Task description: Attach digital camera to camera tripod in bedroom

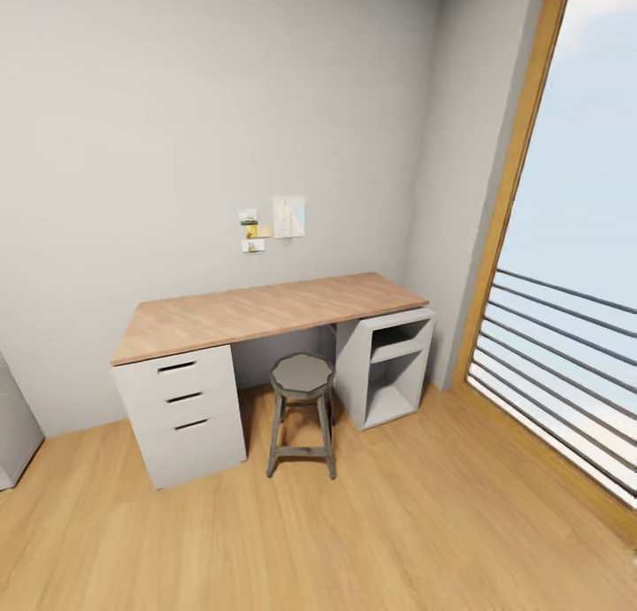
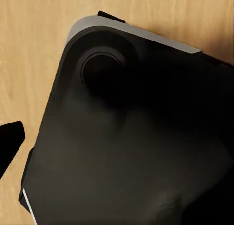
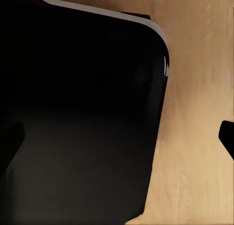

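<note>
Notes [image 1: 274, 221] above desk [image 1: 265, 315] unreadable; stool [image 1: 302, 377] beneath; gripper states: cannot tell.

Wooden desk [image 1: 265, 315], stool [image 1: 303, 377] beneath

The wood floor [image 1: 398, 540] is carrying a desk [image 1: 265, 315] at the far wall, and a stool [image 1: 302, 377] is standing on it just in front, between the desk's drawers [image 1: 181, 412] and open shelf [image 1: 389, 377].
</note>
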Robot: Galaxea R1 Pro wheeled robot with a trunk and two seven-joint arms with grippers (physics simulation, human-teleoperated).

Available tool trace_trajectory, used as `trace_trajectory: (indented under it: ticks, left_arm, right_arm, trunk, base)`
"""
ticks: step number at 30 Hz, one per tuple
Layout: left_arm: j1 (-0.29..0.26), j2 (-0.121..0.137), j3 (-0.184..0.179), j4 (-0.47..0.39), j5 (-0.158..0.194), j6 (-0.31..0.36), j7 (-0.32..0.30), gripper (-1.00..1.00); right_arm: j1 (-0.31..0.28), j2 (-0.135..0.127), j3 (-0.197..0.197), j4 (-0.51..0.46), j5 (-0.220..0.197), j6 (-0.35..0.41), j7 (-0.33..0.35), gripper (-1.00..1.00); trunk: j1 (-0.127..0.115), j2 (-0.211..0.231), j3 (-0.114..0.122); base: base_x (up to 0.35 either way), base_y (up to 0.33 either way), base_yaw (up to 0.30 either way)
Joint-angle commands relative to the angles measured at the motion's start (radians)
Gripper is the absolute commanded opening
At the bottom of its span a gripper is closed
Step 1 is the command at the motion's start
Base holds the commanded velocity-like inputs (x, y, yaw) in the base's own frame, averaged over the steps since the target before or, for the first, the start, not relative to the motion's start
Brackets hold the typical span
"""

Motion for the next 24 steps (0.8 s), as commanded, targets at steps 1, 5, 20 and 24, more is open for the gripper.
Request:
trace_trajectory:
  ticks: [1,5,20,24]
  left_arm:
    - [0.0,0.0,0.002,-0.001,0.003,-0.002,0.0,1.0]
    - [0.0,0.0,0.002,-0.001,0.002,-0.002,0.0,1.0]
    - [0.0,-0.001,-0.001,0.0,0.0,-0.002,0.0,1.0]
    - [0.0,-0.001,-0.002,0.0,-0.001,-0.002,0.0,1.0]
  right_arm:
    - [0.0,0.0,-0.001,0.0,0.008,-0.003,0.0,1.0]
    - [0.0,0.0,-0.001,0.0,0.008,-0.003,-0.001,1.0]
    - [0.0,-0.004,0.0,0.0,0.01,-0.004,-0.001,1.0]
    - [0.0,-0.004,0.0,0.0,0.01,-0.005,-0.001,1.0]
  trunk:
    - [0.0,0.0,-0.001]
    - [0.0,0.0,-0.001]
    - [0.0,0.0,-0.001]
    - [0.0,0.0,-0.001]
  base:
    - [0.118,0.289,-0.298]
    - [0.107,0.307,-0.221]
    - [0.036,0.208,-0.039]
    - [0.002,0.015,-0.002]
